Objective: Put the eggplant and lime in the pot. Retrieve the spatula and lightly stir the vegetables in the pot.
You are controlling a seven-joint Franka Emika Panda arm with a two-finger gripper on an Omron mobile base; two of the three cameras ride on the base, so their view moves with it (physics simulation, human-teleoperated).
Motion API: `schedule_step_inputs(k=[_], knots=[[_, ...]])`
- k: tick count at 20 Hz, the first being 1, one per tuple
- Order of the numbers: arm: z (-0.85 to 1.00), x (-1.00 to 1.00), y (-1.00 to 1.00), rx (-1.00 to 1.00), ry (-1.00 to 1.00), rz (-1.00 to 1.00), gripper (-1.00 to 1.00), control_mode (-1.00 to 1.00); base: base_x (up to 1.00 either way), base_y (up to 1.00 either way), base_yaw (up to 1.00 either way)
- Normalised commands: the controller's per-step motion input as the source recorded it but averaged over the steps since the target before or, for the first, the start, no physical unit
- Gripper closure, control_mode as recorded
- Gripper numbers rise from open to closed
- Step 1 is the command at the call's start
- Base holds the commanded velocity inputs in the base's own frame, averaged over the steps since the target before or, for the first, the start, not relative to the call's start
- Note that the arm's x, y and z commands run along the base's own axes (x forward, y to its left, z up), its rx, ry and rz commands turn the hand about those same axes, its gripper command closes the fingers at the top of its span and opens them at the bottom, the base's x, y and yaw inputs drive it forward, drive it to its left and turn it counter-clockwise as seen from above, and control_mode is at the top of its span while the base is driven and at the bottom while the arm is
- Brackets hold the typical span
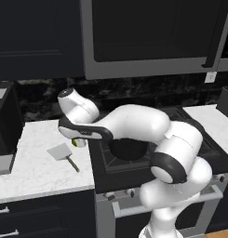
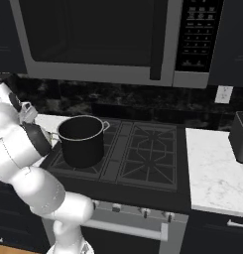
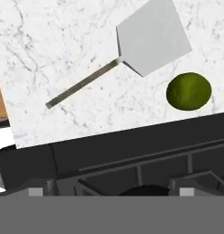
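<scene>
Hand view: lime [image 3: 189, 91] beside spatula [image 3: 145, 43], beyond jaws.

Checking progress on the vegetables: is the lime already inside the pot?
No, the lime lies on the white counter beside the spatula, outside the pot.

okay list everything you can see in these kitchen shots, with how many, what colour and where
lime: one, yellow-green, on the white counter beside the stove's left edge
spatula: one, light-grey blade, thin dark handle, flat on the same counter, apart from the lime
pot: one, black with metallic rim, upright on the stove's front left burner
stove: one, black, between two counters
counters: two, white marble, left and right of stove
microwave: one, dark with grey frame, above stove
outlet: one, white, on backsplash
arm: one, white with dark joints, reaching left over the counter
</scene>
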Motion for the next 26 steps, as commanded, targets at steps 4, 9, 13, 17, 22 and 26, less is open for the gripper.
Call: schedule_step_inputs(k=[4,9,13,17,22,26], knots=[[-0.42,0.58,0.03,-0.19,0.0,0.08,-1.0,-1.0,0.0,0.0,0.0],[-0.49,0.41,0.02,-0.13,0.0,0.07,-1.0,-1.0,0.0,0.0,0.0],[-0.38,0.42,0.14,-0.07,0.0,0.04,-1.0,-1.0,0.0,0.0,0.0],[-0.22,0.4,0.05,-0.08,0.0,0.01,-1.0,-1.0,0.0,0.0,0.0],[-0.31,0.47,0.11,-0.06,0.0,0.01,-1.0,-1.0,0.0,0.0,0.0],[-0.27,0.41,0.19,-0.05,0.0,0.02,-1.0,-1.0,0.0,0.0,0.0]])
